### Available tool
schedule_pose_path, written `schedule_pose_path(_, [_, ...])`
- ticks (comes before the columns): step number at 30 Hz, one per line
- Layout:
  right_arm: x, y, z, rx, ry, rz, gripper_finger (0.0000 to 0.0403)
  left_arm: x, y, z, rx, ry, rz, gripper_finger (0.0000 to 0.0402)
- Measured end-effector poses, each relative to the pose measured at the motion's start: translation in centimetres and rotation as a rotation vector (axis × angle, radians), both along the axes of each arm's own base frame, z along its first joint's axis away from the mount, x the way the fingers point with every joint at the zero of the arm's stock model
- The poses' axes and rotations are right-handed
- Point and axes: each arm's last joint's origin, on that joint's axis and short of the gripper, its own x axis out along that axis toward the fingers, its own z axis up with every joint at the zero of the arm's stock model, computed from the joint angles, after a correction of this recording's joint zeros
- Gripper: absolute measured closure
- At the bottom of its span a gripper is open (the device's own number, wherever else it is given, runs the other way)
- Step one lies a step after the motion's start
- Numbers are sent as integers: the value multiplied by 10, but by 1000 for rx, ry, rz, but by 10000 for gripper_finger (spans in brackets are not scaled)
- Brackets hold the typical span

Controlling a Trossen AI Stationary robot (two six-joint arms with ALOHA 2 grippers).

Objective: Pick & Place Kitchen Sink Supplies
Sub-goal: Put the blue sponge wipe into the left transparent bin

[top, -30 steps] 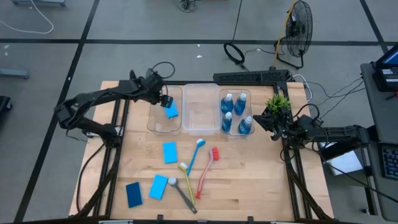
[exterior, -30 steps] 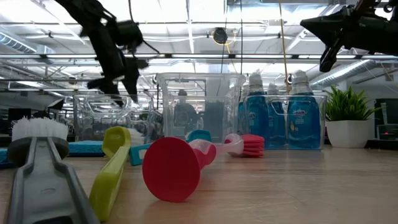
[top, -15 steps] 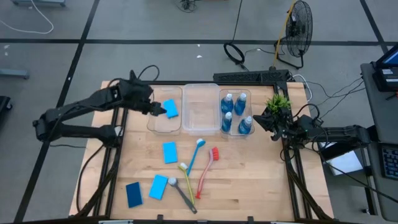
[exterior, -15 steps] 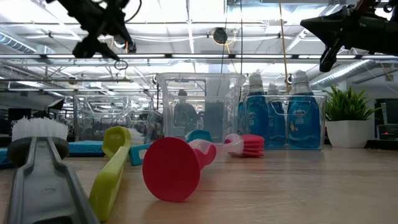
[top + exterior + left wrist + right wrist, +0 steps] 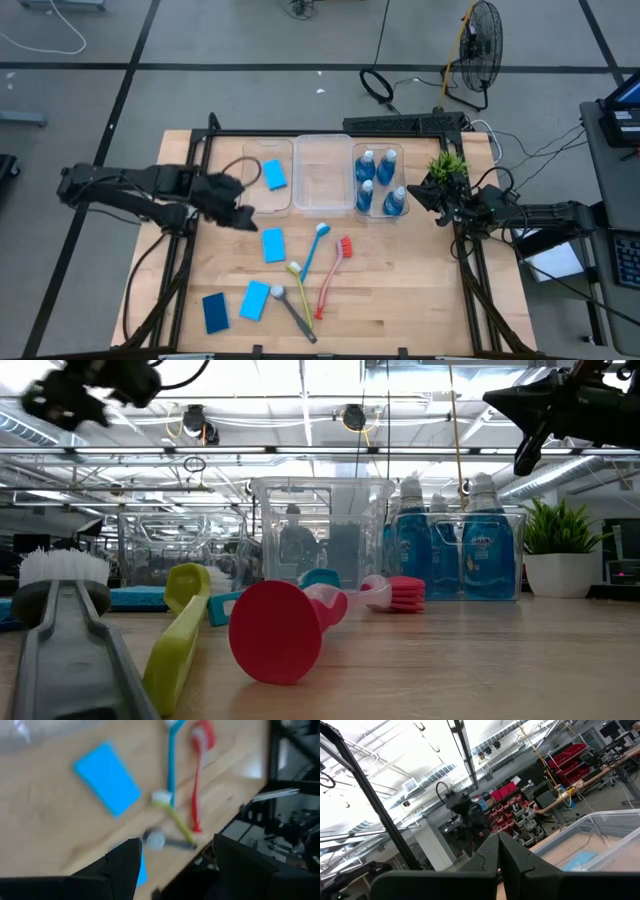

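Note:
One blue sponge (image 5: 275, 175) lies flat in the left clear bin (image 5: 250, 196). Three more sponges (image 5: 273, 244) (image 5: 255, 300) (image 5: 214, 312) lie flat on the table. The blue (image 5: 317, 245), red (image 5: 335, 270), yellow-green (image 5: 300, 285) and grey (image 5: 293, 312) brushes lie beside them. Several bottles of blue liquid (image 5: 378, 180) stand in the right bin. My left gripper (image 5: 243, 217) hovers open, left of the nearest table sponge (image 5: 107, 777), with nothing between its fingers (image 5: 120, 865). My right gripper (image 5: 497, 850) is shut by the plant (image 5: 447, 165).
An empty clear bin (image 5: 322, 175) stands between the other two bins at the table's far side. A black frame (image 5: 190, 230) runs along the table's left and right sides. Bare wood lies at the near right of the table.
My left gripper has drawn back from over the left bin toward the table's near left, rising and turning as it went; it has stayed open. The sponge stays flat in the left bin.

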Motion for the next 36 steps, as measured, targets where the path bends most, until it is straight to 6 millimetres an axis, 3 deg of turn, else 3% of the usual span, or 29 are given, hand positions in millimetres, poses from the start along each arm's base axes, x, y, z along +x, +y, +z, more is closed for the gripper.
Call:
schedule_pose_path(14, [0, 0, 0, 2, 1, 1, 403, -20, -50, -28, -133, 540, 193, 153])
schedule_pose_path(23, [0, 0, 0, 3, 3, 1, 403, -11, -87, -47, -181, 700, 236, 153])
schedule_pose_path(36, [0, 0, 0, 3, 3, 1, 403, 11, -146, -84, -243, 759, 282, 153])
